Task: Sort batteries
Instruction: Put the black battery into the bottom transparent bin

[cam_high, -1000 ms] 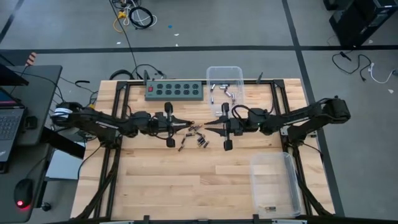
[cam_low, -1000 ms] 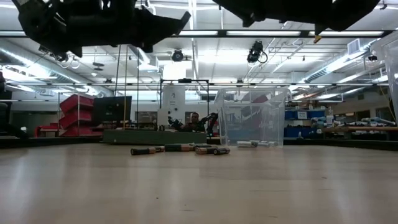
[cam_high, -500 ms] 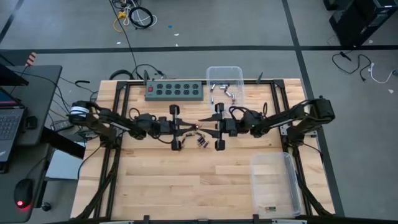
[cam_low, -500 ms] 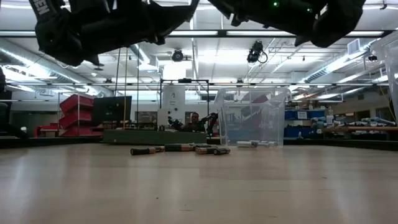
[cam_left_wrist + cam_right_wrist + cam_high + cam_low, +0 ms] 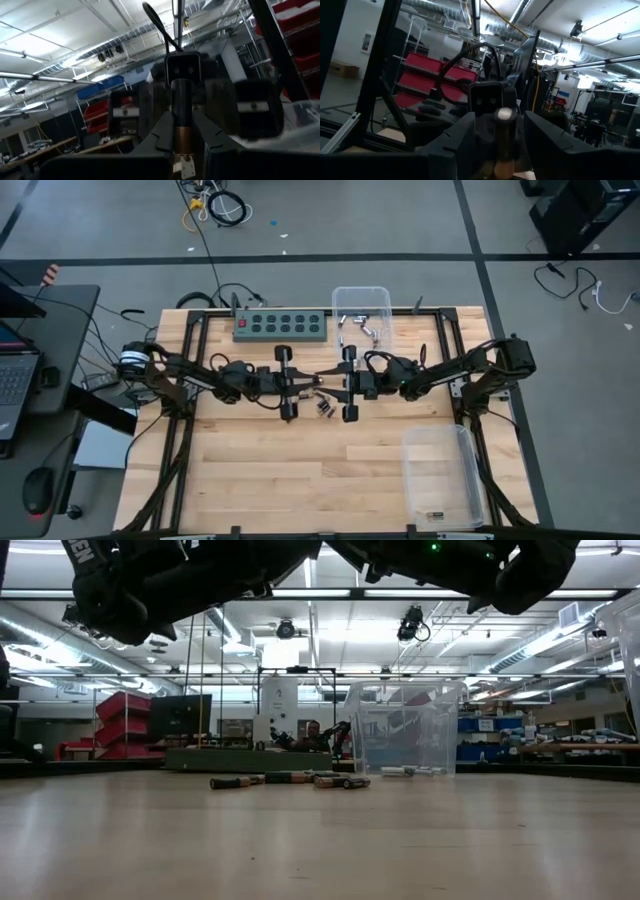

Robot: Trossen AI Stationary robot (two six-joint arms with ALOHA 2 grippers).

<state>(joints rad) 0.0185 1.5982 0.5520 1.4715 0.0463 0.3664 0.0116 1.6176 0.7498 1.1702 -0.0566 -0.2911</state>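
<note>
Both arms meet above the table's middle, raised off it. My left gripper (image 5: 308, 383) (image 5: 182, 125) is shut on a dark battery (image 5: 181, 107) with a copper band. My right gripper (image 5: 328, 380) (image 5: 504, 135) faces it, still open around a dark battery (image 5: 504, 131) with a silvery end. I cannot tell whether these are one cell or two. Several loose batteries (image 5: 320, 406) (image 5: 300, 780) lie on their sides on the table below. Silvery batteries (image 5: 355, 326) lie in the far clear bin (image 5: 383, 300). My left gripper pinches the battery between its two fingers (image 5: 161, 131) at the copper-banded end (image 5: 182, 141). The fingers lie level, pointing toward the table's right, and the cell sticks out forward along them, lifted clear of the table. My right gripper has its battery between the open fingers (image 5: 466, 136) at the lower part (image 5: 503, 159). Its fingers point level toward the table's left. The silvery end (image 5: 504, 115) stands free above them, clear of the table.
A green power strip (image 5: 282, 326) lies along the far edge, left of the far bin (image 5: 405, 730). A second clear bin (image 5: 462, 470) sits at the near right with one small dark cell (image 5: 433, 516) inside. Bare wood stretches across the table's near half.
The two grippers have closed in on each other over the loose batteries: the left one has moved toward the table's right, the right one toward its left, until their tips almost meet. The batteries on the table have stayed put.
</note>
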